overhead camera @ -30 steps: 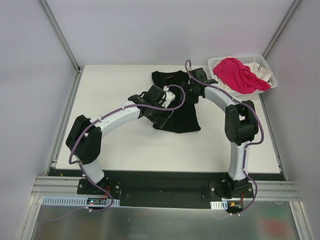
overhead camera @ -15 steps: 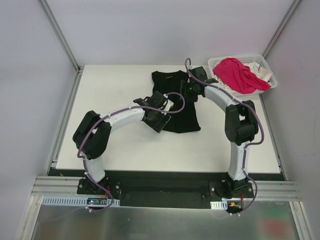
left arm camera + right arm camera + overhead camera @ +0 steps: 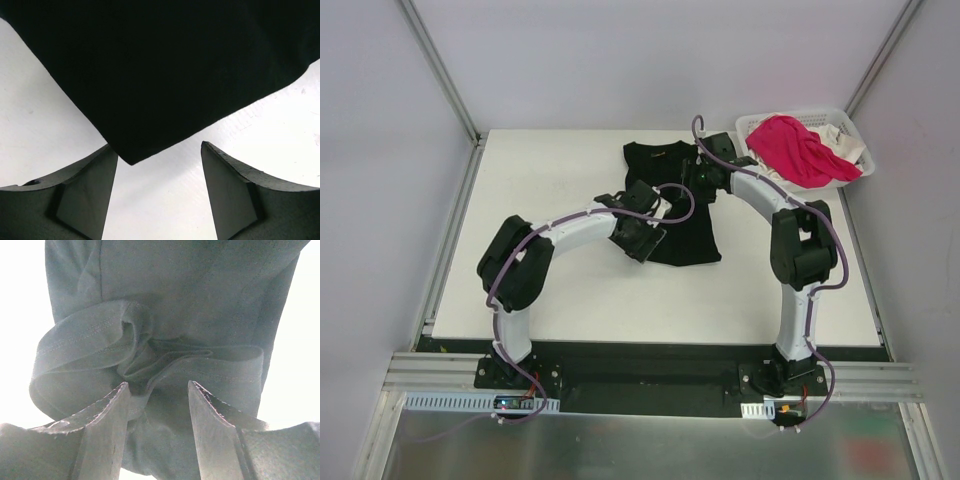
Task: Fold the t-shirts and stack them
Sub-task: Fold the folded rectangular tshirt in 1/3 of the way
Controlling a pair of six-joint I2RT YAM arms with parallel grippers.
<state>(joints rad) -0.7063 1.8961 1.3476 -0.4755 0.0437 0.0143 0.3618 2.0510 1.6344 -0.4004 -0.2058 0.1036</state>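
Large black cloth t-shirt [image 3: 688, 238] lies spread on the white table [image 3: 550, 180], far centre. We find the left gripper [image 3: 159, 152] released, jaws wide either side of the shirt's hem corner. Right gripper [image 3: 157, 385] stands parted over the bunched sleeve, clamping nothing. Bright pink t-shirt [image 3: 798, 148] sits in the white lattice basket [image 3: 850, 122]

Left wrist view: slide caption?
Left hand open over the white table, a corner of the black t-shirt lying between its fingertips, not yet gripped.
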